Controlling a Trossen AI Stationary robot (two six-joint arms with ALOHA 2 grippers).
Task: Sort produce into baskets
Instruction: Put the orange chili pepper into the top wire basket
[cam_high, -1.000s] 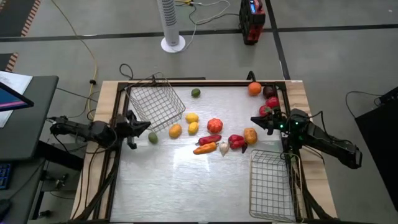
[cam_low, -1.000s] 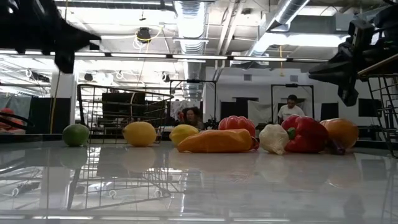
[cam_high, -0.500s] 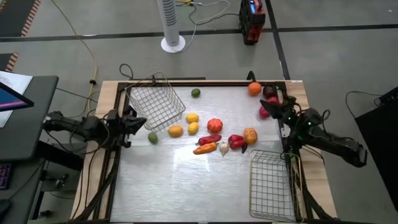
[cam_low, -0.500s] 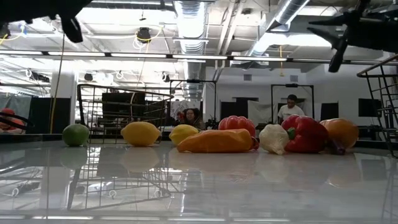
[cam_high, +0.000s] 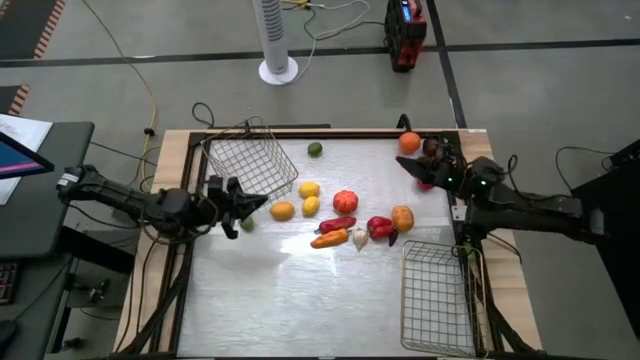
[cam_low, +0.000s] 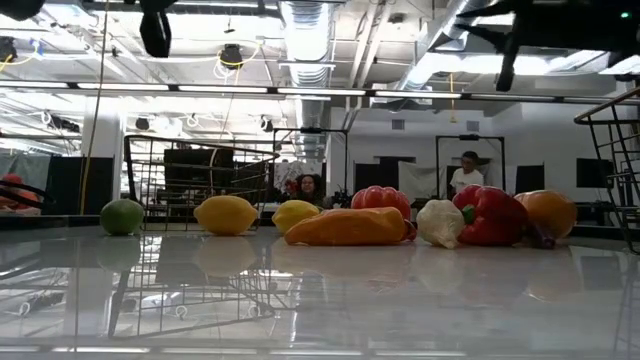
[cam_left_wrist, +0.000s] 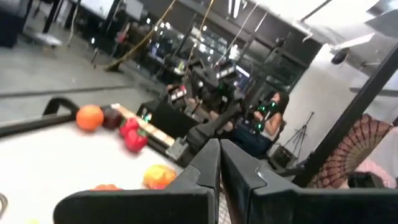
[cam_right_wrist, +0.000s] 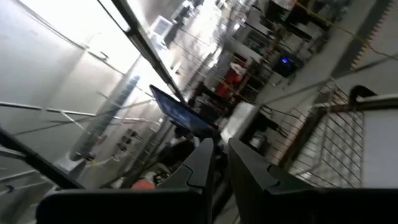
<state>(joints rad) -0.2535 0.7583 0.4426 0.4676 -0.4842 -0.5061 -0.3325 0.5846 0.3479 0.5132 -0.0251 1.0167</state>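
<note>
The left end effector (cam_high: 243, 206) is closed and empty, raised above the tabletop (cam_high: 300, 290); a green lime (cam_high: 246, 223) lies just beside it. The right end effector (cam_high: 405, 166) is partly open and empty. One basket (cam_high: 250, 165) is positioned near the left end effector; the other basket (cam_high: 435, 295) lies near the right arm.

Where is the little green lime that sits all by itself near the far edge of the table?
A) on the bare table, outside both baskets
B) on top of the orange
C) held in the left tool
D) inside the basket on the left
A: in the high view the lime lies alone on the table, apart from the left basket and the right basket.
</note>
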